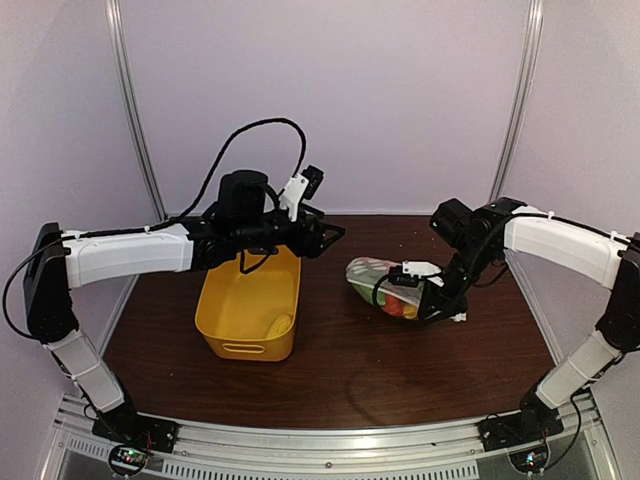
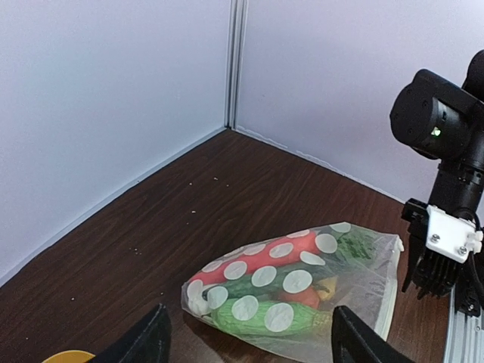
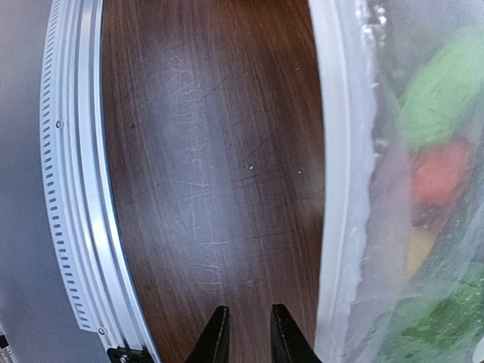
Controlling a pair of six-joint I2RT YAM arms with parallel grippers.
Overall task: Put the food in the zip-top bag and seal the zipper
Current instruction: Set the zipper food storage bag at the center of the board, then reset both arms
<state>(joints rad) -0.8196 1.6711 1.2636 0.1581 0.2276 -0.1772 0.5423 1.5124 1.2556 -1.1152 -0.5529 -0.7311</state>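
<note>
Right end effector (image 3: 245,333), fingers narrowly parted and grasping nothing, sits just beside the zipper (image 3: 333,189), not astride it. Left end effector (image 2: 249,342) hangs released, apart from the zip-top bag (image 2: 295,302), which lies on the worktop (image 2: 189,212) with the food (image 2: 257,257) inside. Unpinned, the floppy bag may slide under a pinch, leaving the seal incomplete.

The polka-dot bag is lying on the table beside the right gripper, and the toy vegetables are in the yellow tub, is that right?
No: the toy vegetables are inside the polka-dot bag, not the yellow tub, as the left wrist view shows. The bag does lie on the table beside the right gripper.
</note>
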